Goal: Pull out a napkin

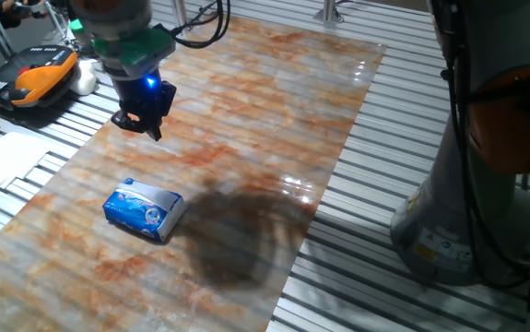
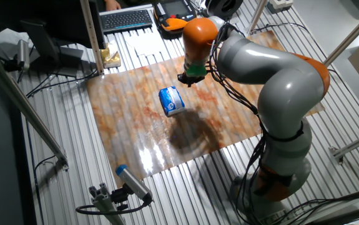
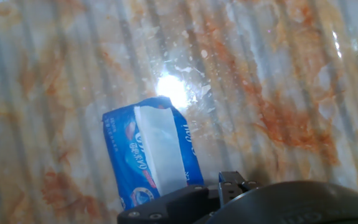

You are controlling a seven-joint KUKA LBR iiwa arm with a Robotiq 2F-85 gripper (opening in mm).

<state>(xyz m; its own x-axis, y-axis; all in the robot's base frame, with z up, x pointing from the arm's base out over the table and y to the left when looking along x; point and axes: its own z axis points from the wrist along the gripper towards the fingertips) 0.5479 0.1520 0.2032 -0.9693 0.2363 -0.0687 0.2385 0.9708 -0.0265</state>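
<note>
The blue-and-white tissue packet (image 1: 143, 211) lies flat on the marbled board (image 1: 265, 120), near its front left. A white napkin (image 3: 161, 149) shows as a strip along the packet's (image 3: 124, 155) top opening in the hand view. My gripper (image 1: 142, 123) hangs in the air above the board, behind the packet and apart from it, holding nothing. Its two dark fingers are closed. From the other fixed view the gripper (image 2: 189, 77) is just right of and beyond the packet (image 2: 172, 101). The hand view shows the dark fingers and hand body (image 3: 228, 202) at the bottom edge.
An orange-and-black pendant (image 1: 27, 78) and flat white paper sheets (image 1: 6, 155) lie left of the board on the slatted table. The arm's grey base (image 1: 467, 194) stands at the right. A keyboard (image 2: 127, 19) sits beyond the board.
</note>
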